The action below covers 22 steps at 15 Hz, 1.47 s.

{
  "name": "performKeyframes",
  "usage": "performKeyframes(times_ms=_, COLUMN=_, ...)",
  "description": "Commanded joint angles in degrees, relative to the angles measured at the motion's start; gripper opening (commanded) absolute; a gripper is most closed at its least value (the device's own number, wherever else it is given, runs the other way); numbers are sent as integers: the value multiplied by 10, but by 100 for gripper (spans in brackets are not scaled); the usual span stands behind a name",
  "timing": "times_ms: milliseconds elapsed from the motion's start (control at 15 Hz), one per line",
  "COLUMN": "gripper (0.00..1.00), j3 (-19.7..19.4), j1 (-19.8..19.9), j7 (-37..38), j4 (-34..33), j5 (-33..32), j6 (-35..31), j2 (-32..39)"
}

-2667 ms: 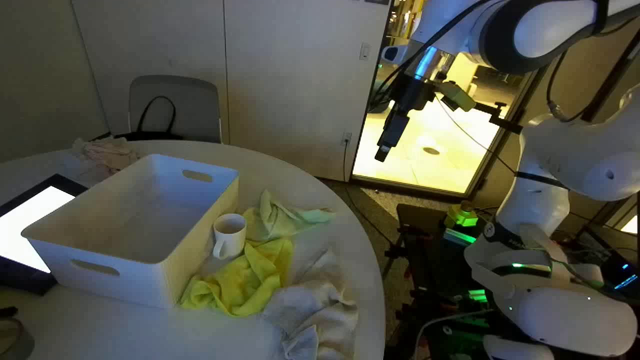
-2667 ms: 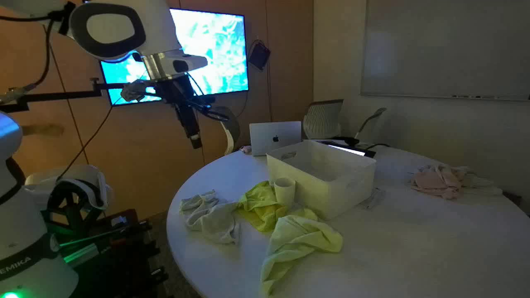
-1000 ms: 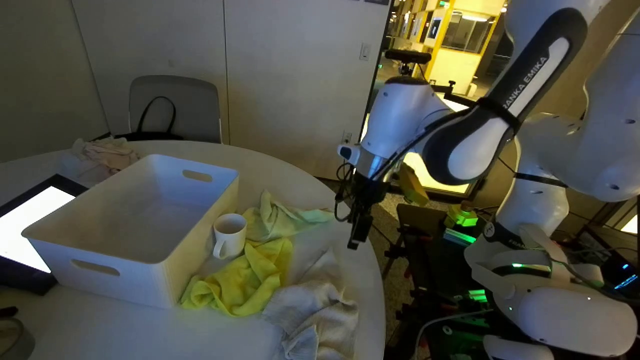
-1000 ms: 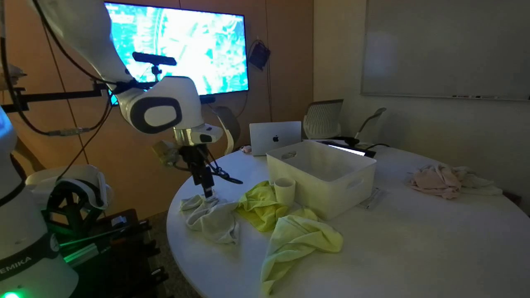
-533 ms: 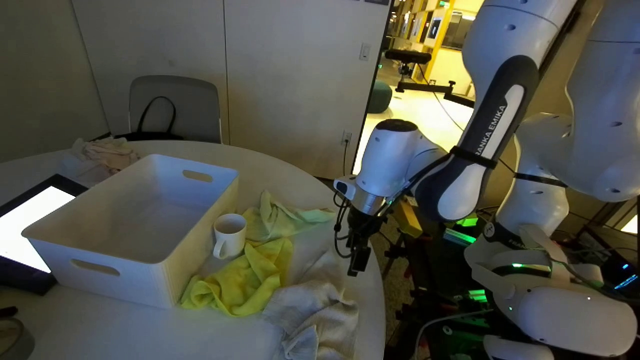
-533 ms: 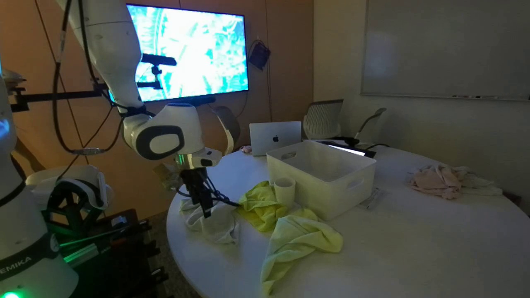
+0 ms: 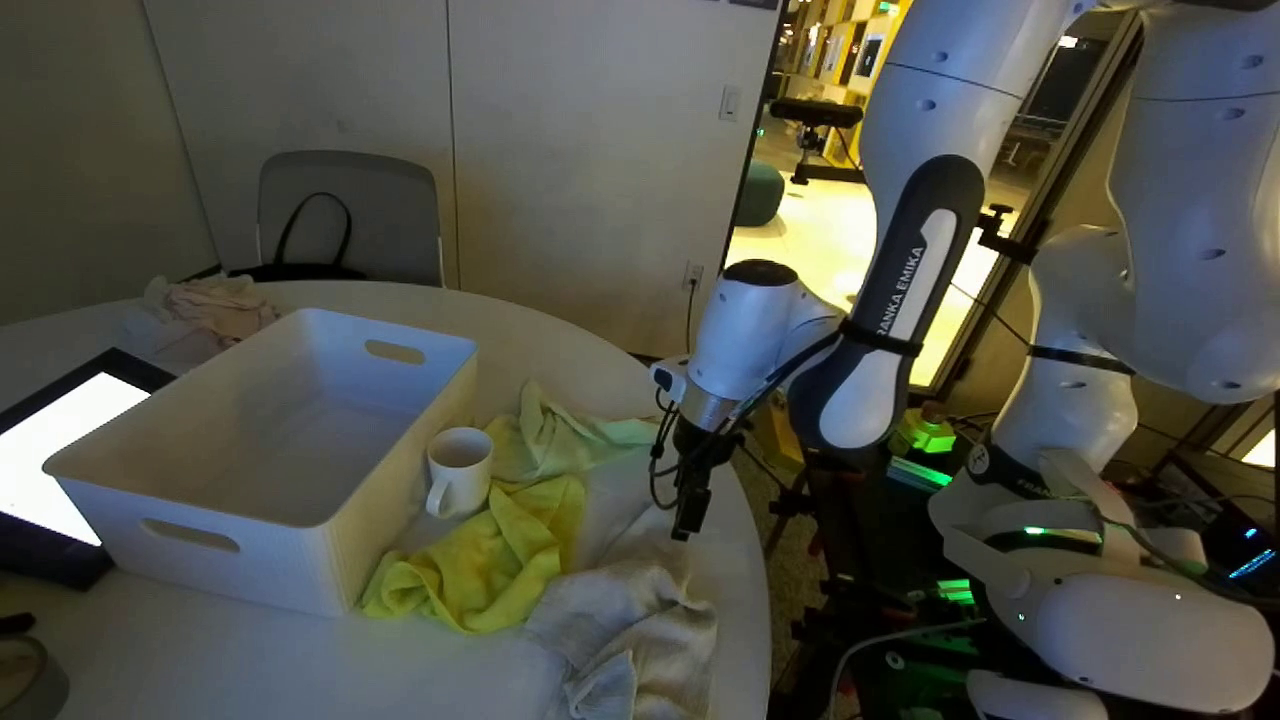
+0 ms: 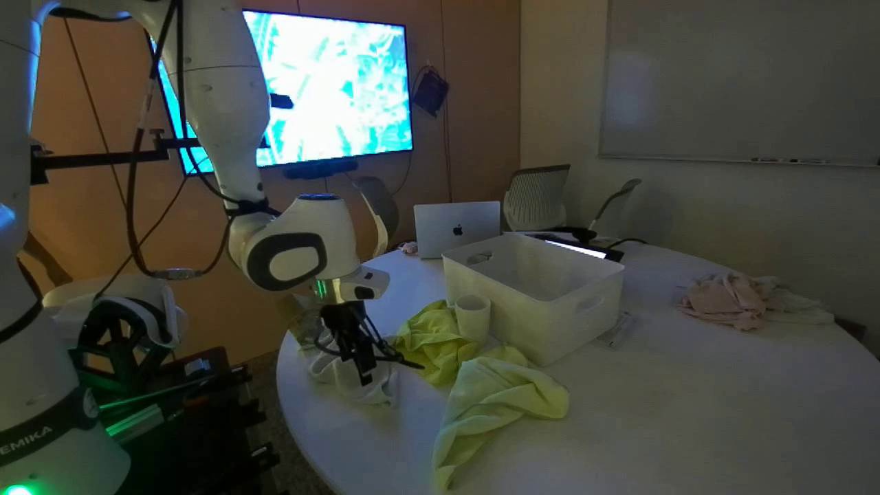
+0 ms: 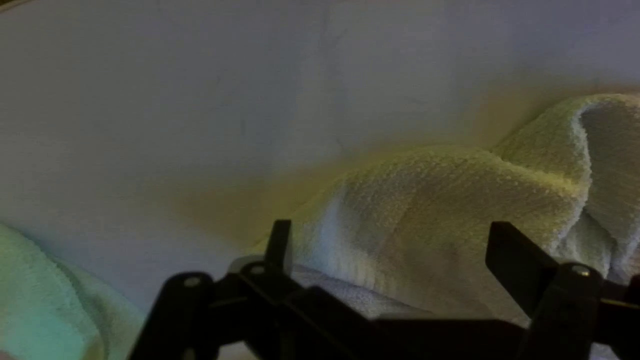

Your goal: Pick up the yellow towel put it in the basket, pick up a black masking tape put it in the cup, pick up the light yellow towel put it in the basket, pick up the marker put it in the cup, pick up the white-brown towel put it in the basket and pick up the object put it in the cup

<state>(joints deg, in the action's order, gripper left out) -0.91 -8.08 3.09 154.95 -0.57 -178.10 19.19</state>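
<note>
"One white-brown towel point(image 7: 640, 610), rumpled on the table point(image 7: 250, 660) near its edge — does the gripper point(image 9: 389, 237) have it?"

"Its grip is on nothing. In the wrist view the fingers stand wide apart, with folds of that towel showing between them. In both exterior views it points down over the cloth; whether the tips touch, I can't tell."

"What lies next to the white-brown one?"

"The yellow towel point(image 7: 500, 555), bunched up and meeting it at the edge. Then comes the light yellow towel point(image 8: 503, 393), crumpled, touching the yellow one."

"And the cup point(image 7: 465, 485)?"

"Upright on the table, handle showing in an exterior view. It stands just beside the long side of the basket point(image 7: 270, 570), close to both yellow towels."

"All three towels outside the basket, then?"

"All three, on the table."

"Further out?"

"A black-framed display point(image 7: 65, 450), glowing white, sits just beside the basket — on the side away from the cup. A pink cloth point(image 8: 730, 302) lies well apart from the three towels, against some paler cloth point(image 8: 790, 307). In an exterior view a laptop point(image 8: 440, 230) stands behind the basket, lid up."

"And past the table?"

"A grey chair point(image 7: 400, 220) shows in an exterior view, close behind the table. Also in an exterior view: a lit wall screen point(image 8: 344, 89) and a whiteboard point(image 8: 742, 75)."
</note>
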Motion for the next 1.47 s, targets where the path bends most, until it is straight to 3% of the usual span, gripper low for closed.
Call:
performKeyframes(times_ms=0, gripper=100, j3=3, j1=13, j7=-14, j4=-39, j5=-6, j6=-15, j2=50)
performKeyframes(times_ms=800, gripper=100, j3=-24, j1=43, j7=-37, j4=-139, j5=-8, j6=-7, j2=157)
performKeyframes(times_ms=1067, gripper=100, j3=-7, j1=68, j7=-51, j4=-152, j5=-10, j6=18, j2=173)
performKeyframes(times_ms=1200, gripper=75, j3=-4, j1=71, j7=-57, j4=-155, j5=-11, j6=30, j2=174)
performKeyframes(times_ms=1400, gripper=53, j3=0, j1=80, j7=-64, j4=-155, j5=-10, j6=41, j2=170)
